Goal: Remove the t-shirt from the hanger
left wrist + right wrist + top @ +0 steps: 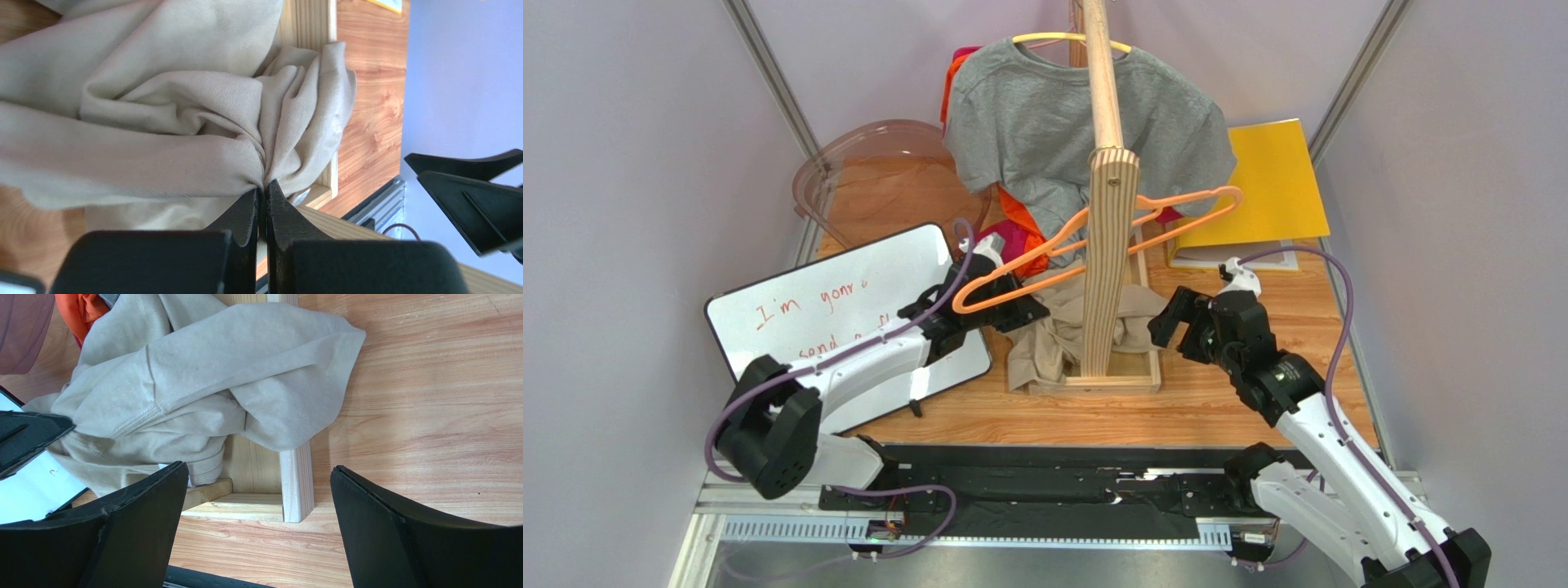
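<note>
The beige t-shirt [1048, 339] lies crumpled on the wooden rack's base, off the hanger. It also shows in the left wrist view [153, 122] and the right wrist view [202, 386]. The orange hanger [1161, 211] hangs bare on the rack's rail, tilted. My left gripper [1024, 309] is shut on a fold of the t-shirt, with the cloth bunched at the fingertips [265, 191]. My right gripper [1179, 321] is open and empty, to the right of the rack base, above its corner [298, 484].
A grey t-shirt [1063, 116] hangs on a yellow hanger [1069, 39] on the rail, with orange and pink cloth [1020, 233] behind. A whiteboard [848, 312] lies at the left, a clear bowl [854, 172] behind it, a yellow folder [1271, 184] at the right.
</note>
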`<state>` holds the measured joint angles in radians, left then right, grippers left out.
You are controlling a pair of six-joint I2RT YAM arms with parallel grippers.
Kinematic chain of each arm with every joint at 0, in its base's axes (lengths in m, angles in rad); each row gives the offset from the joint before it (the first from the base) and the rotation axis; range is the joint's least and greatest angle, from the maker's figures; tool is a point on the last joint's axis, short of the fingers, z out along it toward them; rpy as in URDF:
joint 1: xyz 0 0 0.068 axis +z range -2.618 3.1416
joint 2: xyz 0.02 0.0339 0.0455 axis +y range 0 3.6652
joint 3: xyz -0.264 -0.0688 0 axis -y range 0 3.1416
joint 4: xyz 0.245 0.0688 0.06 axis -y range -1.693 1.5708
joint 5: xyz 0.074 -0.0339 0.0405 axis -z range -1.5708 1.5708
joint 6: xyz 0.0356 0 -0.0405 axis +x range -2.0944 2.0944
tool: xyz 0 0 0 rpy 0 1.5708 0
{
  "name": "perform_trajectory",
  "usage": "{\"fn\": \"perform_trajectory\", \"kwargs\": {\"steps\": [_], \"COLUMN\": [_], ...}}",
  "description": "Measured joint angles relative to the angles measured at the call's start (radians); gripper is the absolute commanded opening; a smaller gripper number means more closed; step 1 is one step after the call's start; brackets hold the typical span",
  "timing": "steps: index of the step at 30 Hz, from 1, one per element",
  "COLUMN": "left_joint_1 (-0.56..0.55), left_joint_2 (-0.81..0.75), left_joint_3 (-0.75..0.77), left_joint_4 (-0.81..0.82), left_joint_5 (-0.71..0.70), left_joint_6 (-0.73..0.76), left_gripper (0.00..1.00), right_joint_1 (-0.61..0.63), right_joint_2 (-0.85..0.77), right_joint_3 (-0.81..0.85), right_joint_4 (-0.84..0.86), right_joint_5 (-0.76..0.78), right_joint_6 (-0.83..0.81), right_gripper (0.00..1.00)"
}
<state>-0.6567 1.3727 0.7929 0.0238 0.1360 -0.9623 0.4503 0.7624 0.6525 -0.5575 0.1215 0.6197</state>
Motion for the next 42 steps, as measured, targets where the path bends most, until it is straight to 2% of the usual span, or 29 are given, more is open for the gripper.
{"fn": "perform_trajectory", "kwargs": {"steps": [7, 13, 20, 31, 42], "left_joint_1": [0.090, 0.258, 0.375, 0.546, 0.741], "left_joint_2": [-0.166, -0.263, -0.284, -0.153, 0.086], "left_joint_3": [-0.020, -0.016, 0.059, 0.436, 0.917], "left_joint_4": [-0.055, -0.117, -0.171, -0.178, -0.251], "left_joint_5": [0.032, 0.084, 0.161, 0.299, 0.306], "left_joint_6": [0.040, 0.067, 0.077, 0.031, 0.027], "left_gripper": [0.00, 0.00, 0.00, 0.00, 0.00], "right_joint_1": [0.000, 0.000, -0.002, -0.002, -0.005], "right_joint_2": [0.002, 0.007, 0.005, -0.009, -0.064], "right_joint_3": [-0.001, -0.001, -0.001, 0.000, 0.001], "right_joint_4": [0.002, 0.009, 0.009, 0.006, -0.021], "right_joint_5": [-0.006, -0.014, -0.014, -0.013, -0.006], "right_joint_6": [0.000, 0.000, -0.001, -0.014, -0.024], "right_gripper": [0.91, 0.91, 0.91, 0.91, 0.91]}}
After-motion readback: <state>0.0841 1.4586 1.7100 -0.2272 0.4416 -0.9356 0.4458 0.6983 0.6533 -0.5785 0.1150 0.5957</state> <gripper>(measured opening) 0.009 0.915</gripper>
